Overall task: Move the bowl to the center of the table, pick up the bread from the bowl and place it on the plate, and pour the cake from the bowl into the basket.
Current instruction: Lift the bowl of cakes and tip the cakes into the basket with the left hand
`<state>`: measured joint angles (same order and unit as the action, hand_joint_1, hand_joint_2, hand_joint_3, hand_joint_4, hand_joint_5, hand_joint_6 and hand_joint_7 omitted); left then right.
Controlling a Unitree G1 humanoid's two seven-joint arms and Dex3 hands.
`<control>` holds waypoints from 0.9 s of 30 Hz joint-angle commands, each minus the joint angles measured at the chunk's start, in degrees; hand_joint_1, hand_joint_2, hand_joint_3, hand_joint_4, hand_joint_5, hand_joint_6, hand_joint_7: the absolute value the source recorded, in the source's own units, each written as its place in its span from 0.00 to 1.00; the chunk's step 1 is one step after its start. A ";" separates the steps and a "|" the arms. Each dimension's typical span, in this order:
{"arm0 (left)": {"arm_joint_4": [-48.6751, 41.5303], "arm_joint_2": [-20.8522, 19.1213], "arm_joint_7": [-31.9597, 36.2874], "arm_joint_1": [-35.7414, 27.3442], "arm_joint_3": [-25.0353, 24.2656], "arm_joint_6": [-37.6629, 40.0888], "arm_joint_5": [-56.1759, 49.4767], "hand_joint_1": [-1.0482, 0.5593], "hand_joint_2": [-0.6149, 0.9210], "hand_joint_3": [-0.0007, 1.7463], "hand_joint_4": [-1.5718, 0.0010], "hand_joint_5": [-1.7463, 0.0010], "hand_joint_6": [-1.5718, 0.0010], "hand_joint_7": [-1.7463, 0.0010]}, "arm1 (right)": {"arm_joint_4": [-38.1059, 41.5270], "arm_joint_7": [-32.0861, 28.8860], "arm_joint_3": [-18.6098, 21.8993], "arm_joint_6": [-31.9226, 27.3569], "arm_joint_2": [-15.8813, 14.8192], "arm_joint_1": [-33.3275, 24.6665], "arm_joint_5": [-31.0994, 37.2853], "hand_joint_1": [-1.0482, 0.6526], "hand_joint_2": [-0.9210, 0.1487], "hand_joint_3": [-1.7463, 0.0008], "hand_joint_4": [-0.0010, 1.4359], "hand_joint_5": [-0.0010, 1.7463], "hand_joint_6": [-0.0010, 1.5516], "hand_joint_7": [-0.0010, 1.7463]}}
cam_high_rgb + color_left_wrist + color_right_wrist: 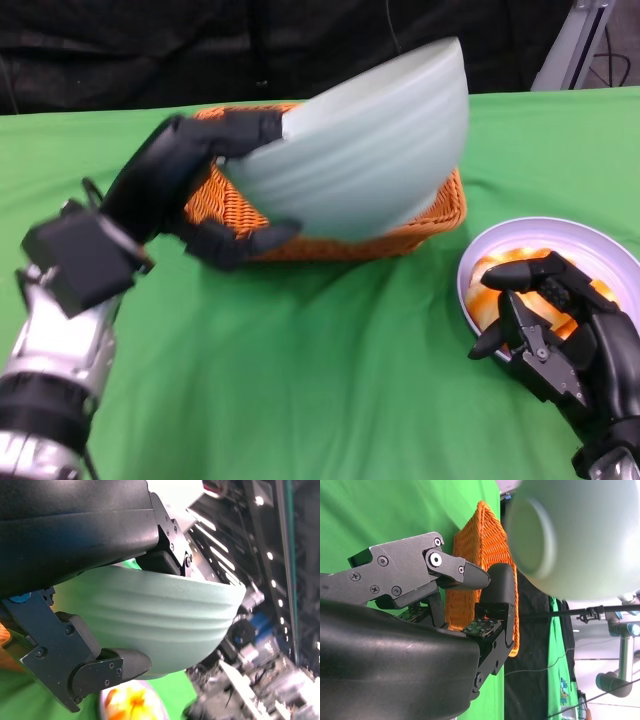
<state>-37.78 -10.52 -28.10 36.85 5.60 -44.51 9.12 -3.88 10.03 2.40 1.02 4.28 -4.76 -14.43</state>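
Head view: left hand clamps the tilted pale green bowl above the orange basket at the far centre; right hand, fingers closed, holding nothing, rests at the plate with bread, near right.
Right wrist view: bowl's underside beyond the basket.
Left wrist view: fingers grip the ribbed bowl.

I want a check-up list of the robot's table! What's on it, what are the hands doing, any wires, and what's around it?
Surface: green cloth, wrinkled.
Job's things: pale green bowl tipped over orange basket; bread on white plate; cake not visible.
Clutter: nothing seen.
Hands: left hand grips the bowl; right hand rests over the plate, holding nothing.
Cables: thin black wire by left wrist.
Surroundings: black backdrop; metal stand at far right.
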 commanded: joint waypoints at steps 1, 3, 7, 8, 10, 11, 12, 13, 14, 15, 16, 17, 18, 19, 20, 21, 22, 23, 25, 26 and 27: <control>-1.48 0.65 0.64 2.18 -1.94 -0.57 -0.40 0.55 0.84 0.52 0.47 0.11 0.51 0.25 | 0.55 -0.47 0.46 1.02 -0.19 0.30 0.23 0.53 0.05 0.67 0.49 0.92 0.40 0.76; -1.85 0.92 0.37 2.34 -2.42 -0.78 -0.68 0.55 0.84 0.52 0.47 0.11 0.51 0.25 | 0.60 -0.48 0.46 1.08 -0.18 0.31 0.25 0.53 0.05 0.67 0.49 0.92 0.40 0.76; -3.75 5.27 3.11 5.71 -4.79 8.39 1.49 0.52 0.79 0.59 0.47 0.08 0.50 0.25 | 1.78 -0.09 0.22 1.88 -0.36 0.52 0.86 0.53 0.05 0.67 0.48 0.94 0.39 0.78; -3.57 5.43 3.03 5.70 -5.10 8.75 1.27 0.52 0.79 0.60 0.47 0.08 0.50 0.25 | 1.84 -0.08 0.23 1.95 -0.34 0.53 0.89 0.53 0.06 0.67 0.48 0.94 0.39 0.78; -3.25 5.67 2.93 5.66 -5.57 9.30 0.92 0.52 0.78 0.60 0.47 0.07 0.50 0.24 | 1.92 -0.06 0.22 2.07 -0.34 0.55 0.91 0.53 0.06 0.67 0.47 0.94 0.39 0.79; -3.16 5.76 2.88 5.65 -5.74 9.45 0.79 0.52 0.78 0.61 0.47 0.07 0.50 0.24 | 1.94 -0.06 0.21 2.10 -0.34 0.55 0.90 0.53 0.06 0.67 0.47 0.94 0.39 0.79; -3.12 5.83 2.81 5.65 -5.90 9.53 0.68 0.52 0.78 0.61 0.47 0.07 0.50 0.24 | 1.96 -0.06 0.21 2.11 -0.35 0.55 0.90 0.53 0.06 0.66 0.47 0.94 0.39 0.79; -5.43 7.81 3.25 8.54 -8.11 16.62 4.56 0.52 0.78 0.61 0.47 0.07 0.50 0.24 | 2.04 -0.02 -0.02 2.13 -0.41 0.44 1.18 0.53 0.06 0.66 0.47 0.94 0.39 0.79; -7.36 9.35 3.73 10.90 -9.92 22.27 7.41 0.52 0.78 0.62 0.47 0.03 0.51 0.20 | 2.19 0.07 -0.18 2.22 -0.45 0.36 1.35 0.53 0.06 0.66 0.47 0.94 0.39 0.79; -9.01 10.54 4.15 12.90 -11.57 26.98 9.70 0.52 0.78 0.63 0.47 0.02 0.51 0.18 | 2.38 0.25 -0.26 2.42 -0.45 0.29 1.37 0.54 0.06 0.66 0.47 0.95 0.39 0.79; -9.88 11.20 4.36 14.07 -12.67 29.92 10.92 0.52 0.79 0.64 0.47 0.01 0.51 0.16 | 2.51 0.39 -0.30 2.58 -0.45 0.24 1.34 0.54 0.06 0.66 0.47 0.95 0.39 0.79; -10.00 11.34 4.37 14.43 -13.21 31.03 11.06 0.53 0.79 0.64 0.47 0.00 0.51 0.15 | 2.60 0.48 -0.29 2.70 -0.45 0.23 1.28 0.54 0.06 0.66 0.47 0.95 0.39 0.79; -9.98 11.43 4.34 14.66 -13.63 31.86 11.09 0.53 0.80 0.64 0.47 0.00 0.51 0.15 | 2.66 0.52 -0.29 2.79 -0.45 0.22 1.25 0.54 0.06 0.66 0.47 0.95 0.39 0.79; -11.03 11.64 4.90 15.70 -14.66 34.22 11.79 0.53 0.80 0.64 0.46 0.00 0.52 0.15 | 2.67 0.60 -0.35 2.92 -0.55 0.11 1.35 0.54 0.06 0.66 0.46 0.95 0.39 0.79; -11.81 11.82 5.31 16.49 -15.47 35.97 12.26 0.54 0.79 0.66 0.45 0.01 0.50 0.14 | 2.70 0.66 -0.39 3.04 -0.63 0.03 1.43 0.53 0.06 0.66 0.46 0.95 0.39 0.79; -12.33 11.94 5.56 17.03 -16.08 37.21 12.53 0.54 0.79 0.67 0.45 0.02 0.50 0.14 | 2.72 0.69 -0.42 3.13 -0.68 -0.03 1.48 0.53 0.06 0.66 0.46 0.95 0.39 0.78; -12.59 12.03 5.68 17.35 -16.49 37.95 12.61 0.54 0.79 0.68 0.45 0.02 0.49 0.14 | 2.74 0.71 -0.44 3.19 -0.70 -0.05 1.50 0.53 0.06 0.66 0.46 0.95 0.39 0.78; -12.61 12.07 5.62 17.44 -16.73 38.18 12.46 0.54 0.79 0.68 0.45 0.02 0.49 0.14 | 2.75 0.72 -0.43 3.21 -0.70 -0.05 1.50 0.53 0.06 0.66 0.46 0.95 0.39 0.78; -12.61 12.16 5.52 17.55 -17.15 38.50 12.16 0.54 0.79 0.68 0.45 0.03 0.49 0.14 | 2.77 0.74 -0.43 3.24 -0.69 -0.05 1.51 0.53 0.06 0.66 0.46 0.96 0.39 0.78; -14.04 12.71 5.86 18.52 -18.89 41.17 14.11 0.54 0.79 0.69 0.45 0.03 0.49 0.14 | 2.78 0.76 -0.46 3.33 -0.77 -0.11 1.68 0.53 0.06 0.66 0.46 0.96 0.39 0.78; -15.12 13.13 6.10 19.27 -20.29 43.23 15.51 0.55 0.84 0.62 0.47 0.04 0.50 0.16 | 2.79 0.77 -0.49 3.40 -0.84 -0.15 1.80 0.54 0.05 0.66 0.46 0.96 0.39 0.78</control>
<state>-51.87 2.47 -23.00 53.63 -12.81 -3.01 22.50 -1.10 10.74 1.76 3.46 4.17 -4.49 -12.99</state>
